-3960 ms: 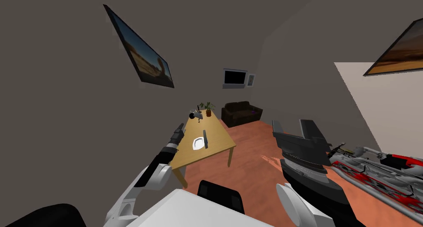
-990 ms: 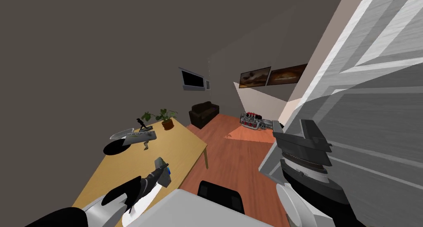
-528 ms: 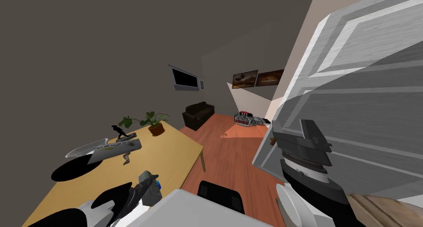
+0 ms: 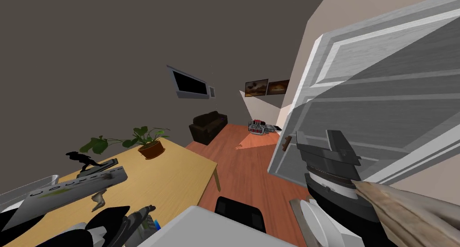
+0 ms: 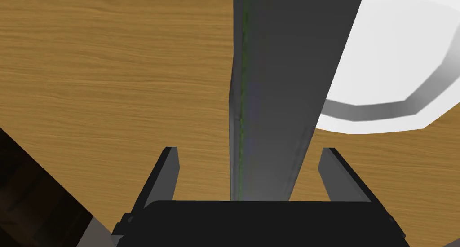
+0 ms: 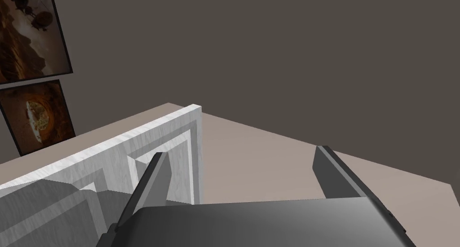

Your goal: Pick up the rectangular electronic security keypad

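The keypad [image 5: 283,78] is a dark grey rectangular slab with a thin green line along one edge. It stands on edge on the wooden table [image 5: 112,78], partly over a white plate [image 5: 395,55]. My left gripper [image 5: 249,152] is open and straddles the slab's near end, one finger [image 5: 168,172] on each side and neither touching it. In the head view the left gripper [image 4: 143,211] sits low over the table's near corner. My right gripper [image 4: 316,141] is raised beside the door, open and empty, as the right wrist view also shows [image 6: 240,152].
A long grey device [image 4: 67,190], a black figurine [image 4: 83,161] and a potted plant [image 4: 150,149] stand further along the table. A panelled white door [image 4: 373,100] stands ajar close on the right. A dark sofa [image 4: 206,125] sits at the far end of the red-brown floor.
My view has swung and closed in: the table's things slid left and grew, and the door looms larger on the right. My left hand has sunk toward the picture's bottom edge, fingers still open.
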